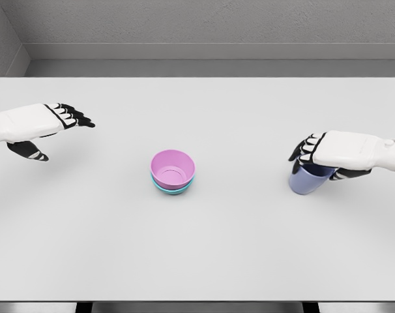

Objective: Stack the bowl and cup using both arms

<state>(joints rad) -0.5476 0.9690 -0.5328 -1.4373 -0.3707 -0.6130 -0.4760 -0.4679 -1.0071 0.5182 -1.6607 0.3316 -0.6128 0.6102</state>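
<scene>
I see the pink bowl (172,168) nested in a teal bowl (173,190), mid-table (197,254). Right hand (328,156) sits on the table's right side, fingers curled over the top of a blue-purple cup (306,180); looks like a grip, though the cup's rim is hidden under the palm. Left hand (44,127) hovers at the far left, fingers extended and relaxed, thumb dropped below, holding nothing. Cup and bowls are well apart.

2 stacked bowls: pink bowl (172,167), teal bowl (172,190); 1 cup (306,180); 2 hands
</scene>
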